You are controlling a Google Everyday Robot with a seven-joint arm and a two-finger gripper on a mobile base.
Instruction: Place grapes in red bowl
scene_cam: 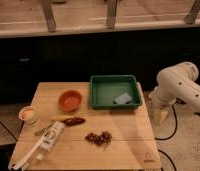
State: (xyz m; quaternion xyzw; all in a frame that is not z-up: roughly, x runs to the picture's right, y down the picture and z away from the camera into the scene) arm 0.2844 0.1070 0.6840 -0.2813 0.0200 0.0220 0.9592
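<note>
The bunch of dark grapes lies on the wooden table, near the front and just right of the middle. The red bowl stands empty at the back left of the table, left of the green tray. My white arm bends in from the right, off the table. Its gripper hangs pointing down beside the table's right edge, well away from the grapes and the bowl, with nothing seen in it.
A green tray with a grey-blue sponge stands at the back right. A small cup is at the left edge. A dark red item and a white long-handled object lie at the front left.
</note>
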